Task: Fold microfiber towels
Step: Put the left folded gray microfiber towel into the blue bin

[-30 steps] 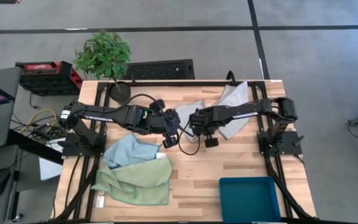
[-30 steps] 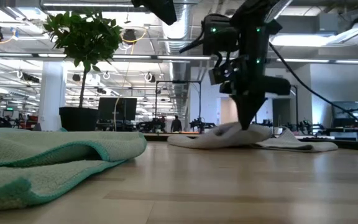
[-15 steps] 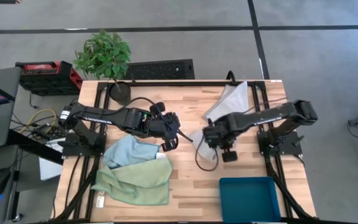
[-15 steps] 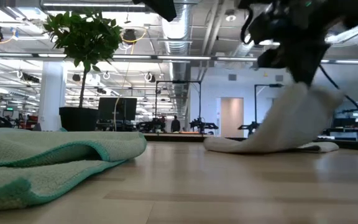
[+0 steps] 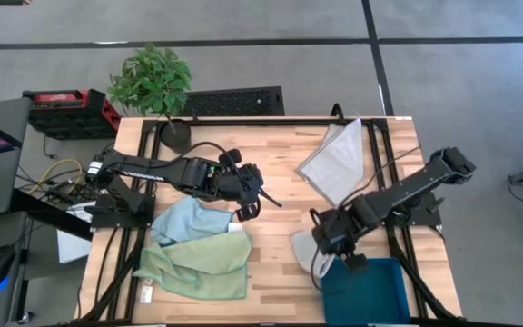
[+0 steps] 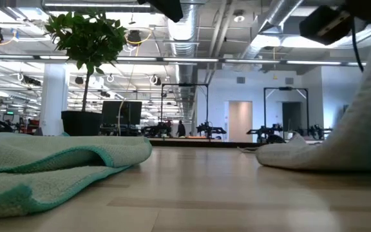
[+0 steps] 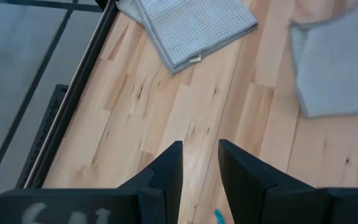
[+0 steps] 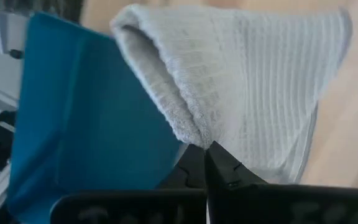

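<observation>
A light grey towel is hanging bunched from the right gripper, its lower part trailing on the wooden surface just beside the dark teal bin. In the right wrist view the fingers are pinching a folded edge of this towel tight between their tips, with the bin's wall right behind the cloth. A second light grey towel is lying flat at the far right part of the surface, well apart from the first. The light blue towel and the pale green towel are lying rumpled near the left front, the green one overlapping the blue one's edge. The left gripper is hovering over bare wood near the middle, its fingers standing slightly parted and grasping nothing. A potted plant is standing at the far left corner.
</observation>
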Available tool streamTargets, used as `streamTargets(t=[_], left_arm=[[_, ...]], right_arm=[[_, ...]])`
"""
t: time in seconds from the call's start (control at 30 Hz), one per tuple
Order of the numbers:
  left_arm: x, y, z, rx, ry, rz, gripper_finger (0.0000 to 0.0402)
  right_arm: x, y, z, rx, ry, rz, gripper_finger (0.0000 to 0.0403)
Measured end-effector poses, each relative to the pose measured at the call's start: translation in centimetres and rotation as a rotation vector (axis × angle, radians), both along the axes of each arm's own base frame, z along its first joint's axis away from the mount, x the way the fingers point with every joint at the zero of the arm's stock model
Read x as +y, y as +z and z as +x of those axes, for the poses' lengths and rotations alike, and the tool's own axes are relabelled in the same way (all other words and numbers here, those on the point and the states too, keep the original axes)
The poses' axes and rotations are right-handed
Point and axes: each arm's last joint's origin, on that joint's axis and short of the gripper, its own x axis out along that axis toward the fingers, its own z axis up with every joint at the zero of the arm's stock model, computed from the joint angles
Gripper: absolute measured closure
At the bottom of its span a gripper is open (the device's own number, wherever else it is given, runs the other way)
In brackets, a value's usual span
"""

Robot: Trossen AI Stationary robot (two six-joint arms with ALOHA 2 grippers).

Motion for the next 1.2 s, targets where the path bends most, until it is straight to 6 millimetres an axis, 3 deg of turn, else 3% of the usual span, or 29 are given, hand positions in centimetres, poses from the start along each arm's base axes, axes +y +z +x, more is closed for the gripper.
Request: streamTargets(t=[0.17,0.4,0.7,1.07,1.2], left_arm=[[0.0,0.0,0.1,-0.019,0.022,-0.026,0.0306],[-0.1,0.2,0.3,-0.09,0.098,-0.101,0.0306],[-0.1,0.4,0.6,-0.135,0.125,-0.129,0.0306],[-0.4,0.5,0.7,-0.162,0.115,-0.137,0.0306],[-1.2,0.6,1.0,-0.173,0.035,-0.16,0.0306]], right_arm=[[1.7,0.0,-0.1,-0.074,0.104,0.02,0.0398],[2.1,0.2,-0.5,-0.135,0.225,-0.02,0.0399],[4.6,-0.1,-3.9,-0.027,0.437,-0.054,0.0395],[5.0,0.6,-5.6,0.027,0.477,-0.016,0.0393],[5.4,0.4,-5.8,0.026,0.457,-0.011,0.0393]])
